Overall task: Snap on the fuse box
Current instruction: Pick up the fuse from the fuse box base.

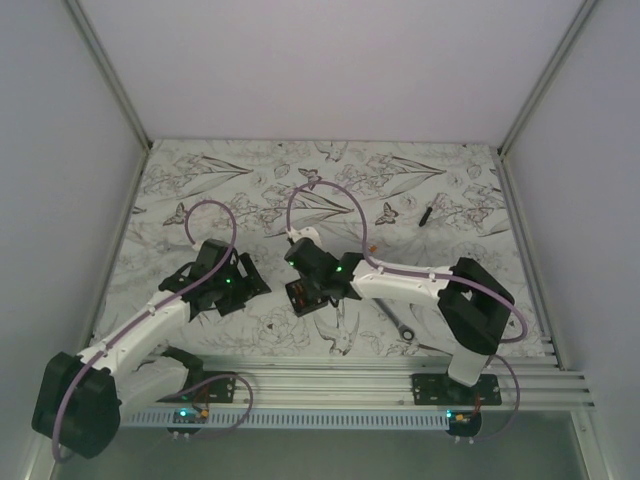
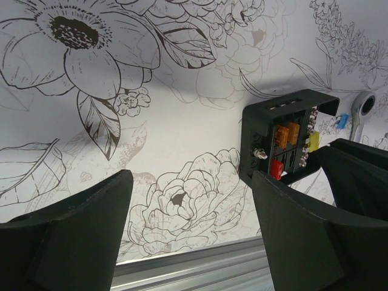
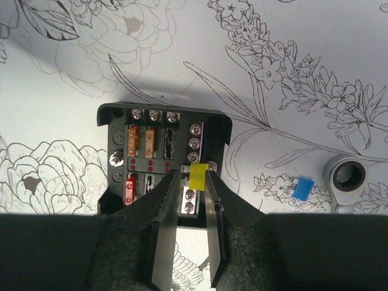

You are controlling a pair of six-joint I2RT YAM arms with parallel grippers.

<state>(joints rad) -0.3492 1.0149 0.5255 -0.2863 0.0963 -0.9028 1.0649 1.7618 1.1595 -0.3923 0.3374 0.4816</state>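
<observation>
The fuse box (image 3: 163, 151) is a small black square box lying open on the flowered table, with orange and red fuses in its slots. My right gripper (image 3: 195, 176) hangs over its right side, shut on a small yellow fuse (image 3: 197, 176) pinched at the fingertips. In the top view that gripper (image 1: 312, 290) sits directly on the fuse box (image 1: 303, 296). My left gripper (image 2: 191, 182) stands open and empty just left of the fuse box (image 2: 285, 136), not touching it; it shows in the top view (image 1: 245, 285) too.
A loose blue fuse (image 3: 303, 188) lies on the table right of the box. Beside it is the ring end of a silver wrench (image 3: 345, 177), also visible from above (image 1: 405, 330). A thin black stick (image 1: 427, 213) lies at the back right. The aluminium rail (image 1: 350, 385) runs along the near edge.
</observation>
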